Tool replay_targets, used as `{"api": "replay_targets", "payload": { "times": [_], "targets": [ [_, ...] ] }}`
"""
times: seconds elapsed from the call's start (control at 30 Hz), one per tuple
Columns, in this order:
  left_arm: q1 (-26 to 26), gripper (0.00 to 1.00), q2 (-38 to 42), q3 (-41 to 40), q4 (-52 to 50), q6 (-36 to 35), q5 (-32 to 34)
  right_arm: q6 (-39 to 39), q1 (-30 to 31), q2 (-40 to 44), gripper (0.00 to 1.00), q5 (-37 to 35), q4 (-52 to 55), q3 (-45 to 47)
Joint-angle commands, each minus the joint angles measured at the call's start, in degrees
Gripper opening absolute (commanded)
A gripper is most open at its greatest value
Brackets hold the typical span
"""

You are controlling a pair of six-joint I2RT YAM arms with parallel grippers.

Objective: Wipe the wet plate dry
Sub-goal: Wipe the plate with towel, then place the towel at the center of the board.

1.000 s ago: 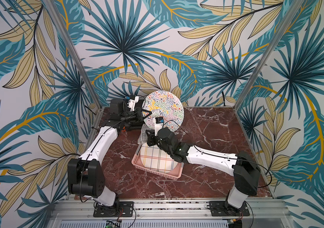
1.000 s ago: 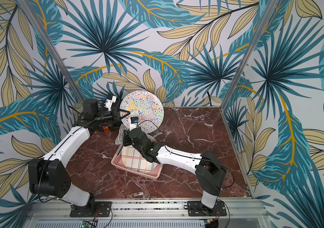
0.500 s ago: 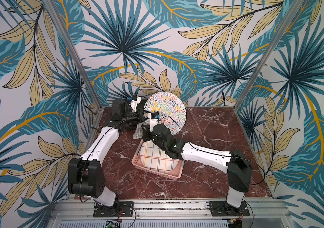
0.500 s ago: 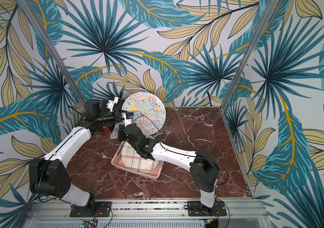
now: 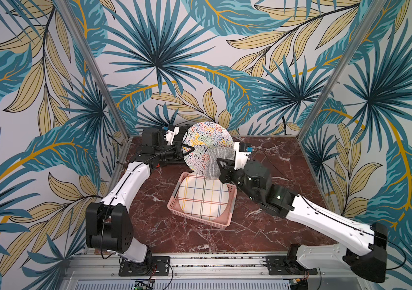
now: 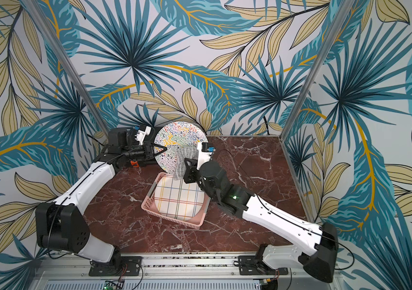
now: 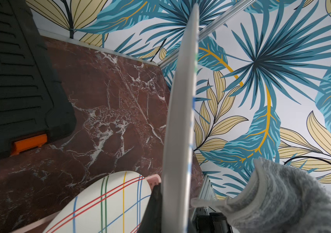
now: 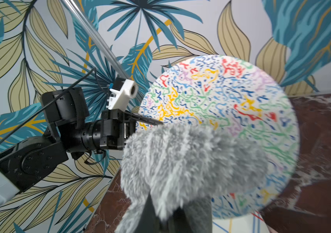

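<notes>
Grey fluffy cloth [image 5: 213,155], pinched tight in your right gripper [image 5: 219,163], is clear of the squiggle-patterned plate [image 5: 206,140]. Your left gripper [image 5: 191,150] is clamping the plate's rim, holding it upright over the pink basket [image 5: 233,200]. Wiping looks finished. The next move is calling for the cloth to be put aside, with the rim grip firm.

You had bright, even light and only soft shadows on the marble tabletop [image 5: 262,226] in both top views, while your right wrist view blurred the patterned plate [image 8: 231,121] and grey cloth [image 8: 180,161].
</notes>
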State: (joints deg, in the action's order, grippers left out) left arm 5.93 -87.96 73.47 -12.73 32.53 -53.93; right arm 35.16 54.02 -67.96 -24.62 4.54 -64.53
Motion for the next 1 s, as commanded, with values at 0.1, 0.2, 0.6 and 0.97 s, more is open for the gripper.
{"api": "replay_targets", "payload": {
  "times": [0.1,0.2,0.6,0.97],
  "targets": [
    [-0.1,0.00,3.3,1.7,0.5,-3.2,-1.2,19.8,-0.2,12.1,0.00,-16.3,34.6,12.3],
    [-0.1,0.00,3.7,1.8,0.4,-3.7,-1.2,27.1,-0.3,15.1,0.00,-17.5,43.9,16.1],
    [0.0,0.00,3.1,2.2,0.5,-3.8,-1.5,32.5,-2.1,9.3,0.28,-2.9,33.9,32.5],
    [0.4,0.00,3.0,2.3,0.1,-5.4,-2.5,14.1,-5.4,16.4,0.86,-2.4,36.6,21.2]
  ]
}}
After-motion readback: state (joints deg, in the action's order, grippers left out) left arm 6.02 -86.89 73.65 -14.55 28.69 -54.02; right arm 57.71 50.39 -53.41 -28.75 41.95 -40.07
